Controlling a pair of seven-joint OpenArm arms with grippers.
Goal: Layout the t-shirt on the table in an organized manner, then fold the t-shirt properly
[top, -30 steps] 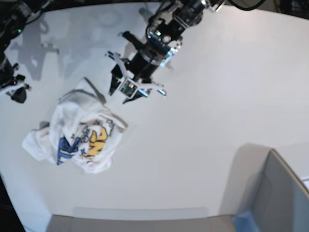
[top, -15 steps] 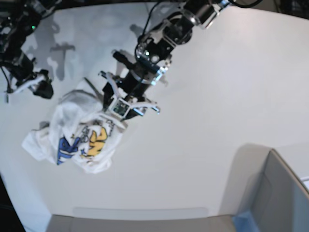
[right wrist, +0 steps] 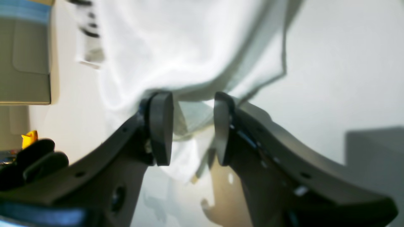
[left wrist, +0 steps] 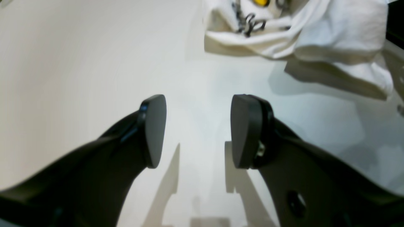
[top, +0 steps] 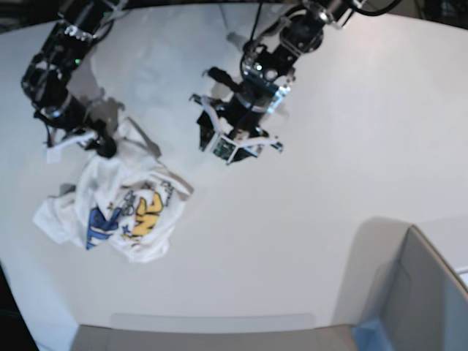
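The white cotton t-shirt with blue and yellow cartoon lettering is bunched on the smooth white table. The right hand is placed astride a cloth fold, apparently not clamped, for spreading. The left hand is released, empty, nearby.

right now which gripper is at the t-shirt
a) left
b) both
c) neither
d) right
d, the right gripper has white cloth of the t-shirt between its fingers, while the left gripper stands open over bare table, apart from the shirt.
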